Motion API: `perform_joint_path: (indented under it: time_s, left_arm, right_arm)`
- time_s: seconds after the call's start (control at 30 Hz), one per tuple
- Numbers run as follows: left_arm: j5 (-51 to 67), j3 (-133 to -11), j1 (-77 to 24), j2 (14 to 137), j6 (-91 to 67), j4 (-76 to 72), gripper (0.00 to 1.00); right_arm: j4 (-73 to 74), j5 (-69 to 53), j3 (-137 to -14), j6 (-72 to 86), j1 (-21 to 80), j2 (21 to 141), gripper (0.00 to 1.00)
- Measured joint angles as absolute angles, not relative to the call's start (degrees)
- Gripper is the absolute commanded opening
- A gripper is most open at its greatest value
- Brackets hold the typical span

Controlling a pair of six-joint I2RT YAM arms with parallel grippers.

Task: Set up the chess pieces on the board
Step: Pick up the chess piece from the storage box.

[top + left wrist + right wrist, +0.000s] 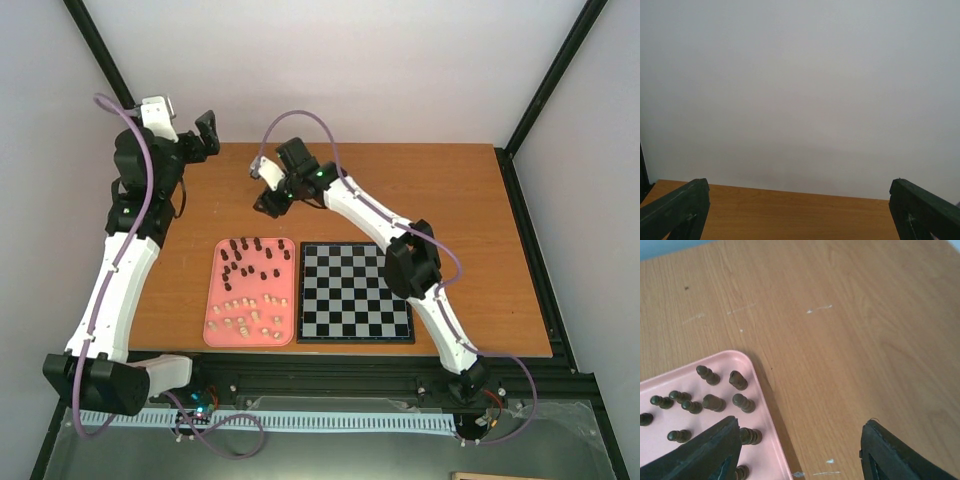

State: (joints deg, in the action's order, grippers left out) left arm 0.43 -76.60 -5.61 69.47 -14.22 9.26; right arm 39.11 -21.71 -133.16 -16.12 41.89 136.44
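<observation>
Sitting in the pink tray just left of the board: chess pieces, dark far, cream near. Right gripper hangs over bare table beyond the tray's far edge, jaws wide, empty. Left gripper raised, wide, empty.

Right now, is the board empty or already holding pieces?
Empty where visible: the board shows only bare checks, though the right arm hides one corner. The chess pieces sit in the pink tray.

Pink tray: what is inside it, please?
Inside the pink tray are dark chess pieces in its far half and pale chess pieces in its near half. In the right wrist view, a finger of the right gripper covers some dark ones.
</observation>
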Motion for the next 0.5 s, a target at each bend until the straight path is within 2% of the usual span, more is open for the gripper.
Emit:
perform_joint_path:
  time_s: [0.23,0.5]
  left_arm:
    - [0.4,-76.3,-5.6,69.0,-14.8,8.5,1.00]
    - [0.4,-76.0,-5.6,69.0,-14.9,8.5,1.00]
  right_arm:
    - [39.6,-18.3,-133.5,-16.5,44.3,140.4,0.58]
    - [38.5,-15.8,-134.3,-16.8,46.7,142.3,0.57]
